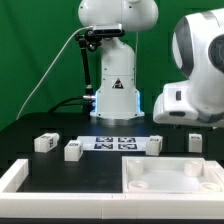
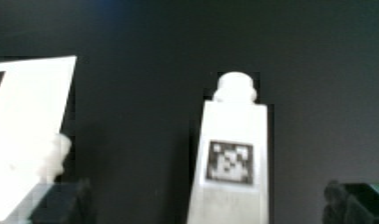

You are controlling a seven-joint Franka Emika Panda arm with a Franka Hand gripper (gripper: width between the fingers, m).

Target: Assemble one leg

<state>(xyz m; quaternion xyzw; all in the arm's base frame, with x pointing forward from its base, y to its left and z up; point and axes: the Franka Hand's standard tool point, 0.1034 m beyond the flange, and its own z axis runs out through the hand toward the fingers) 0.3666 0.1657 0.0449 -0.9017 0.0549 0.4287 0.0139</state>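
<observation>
Wrist view: tool (image 2: 204, 200) spread wide, straddling leg (image 2: 232, 140) (lower end cut off by frame)

Leg (image 2: 232, 110): white plastic; one square tag in black-and-white blocks.
Loose legs (image 1: 72, 150): white, each with a small dark-marked tag.
Table (image 1: 15, 140): plain black.
Marker board (image 1: 118, 142): white, carrying black-and-white square tags.
Panel (image 1: 170, 180): uniform white.
Backdrop (image 1: 40, 50): green.
My fingers (image 2: 47, 205): black.
My arm (image 1: 195, 70): white shell, dark joint bands.
My base (image 1: 115, 95): white, black triangle mark.
</observation>
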